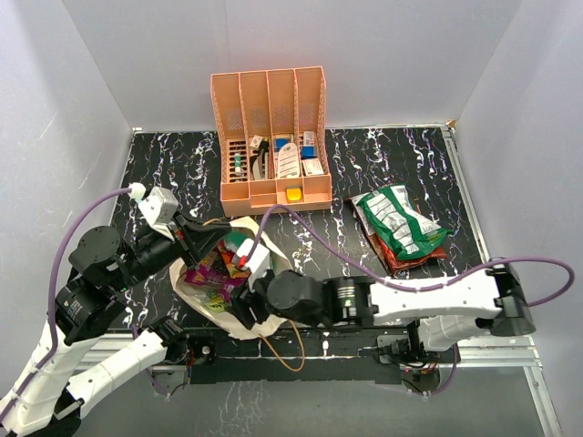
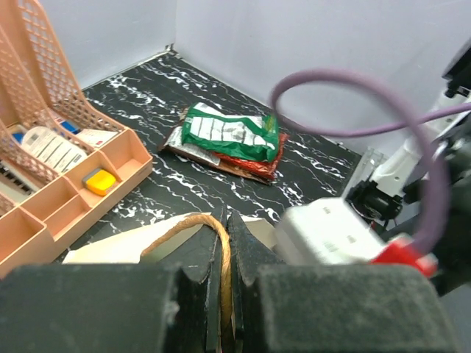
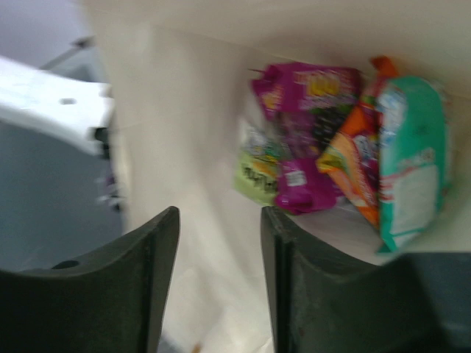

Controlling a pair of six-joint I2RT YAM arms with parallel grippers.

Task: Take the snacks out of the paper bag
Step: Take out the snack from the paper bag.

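Right wrist view is motion-blurred; packet print is unreadable. It looks into the tan paper bag (image 1: 196,299), which lies open on the black marbled table (image 1: 383,155) in front of the arm bases. Glossy foil packets are bunched against the bag's far wall: purple packet (image 3: 309,121), orange packet (image 3: 352,168), teal-white packet (image 3: 412,165), and a pale green packet (image 3: 254,168) half hidden behind the purple one. The right gripper (image 3: 218,243) is at the bag mouth, its black fingers (image 3: 151,272) spread, nothing between them.

The left gripper (image 2: 224,243) is pinched tight on the bag's thin brown cord handle (image 2: 180,224). Its own bulk hides most of the bag.

A crinkled green-and-white packet (image 2: 232,131) lies flat on a red packet (image 2: 254,165) on the table, well apart from the bag; most of the red one is covered. The peach slotted plastic organizer (image 1: 271,137) stands at the back, and its small contents are too small to make out.
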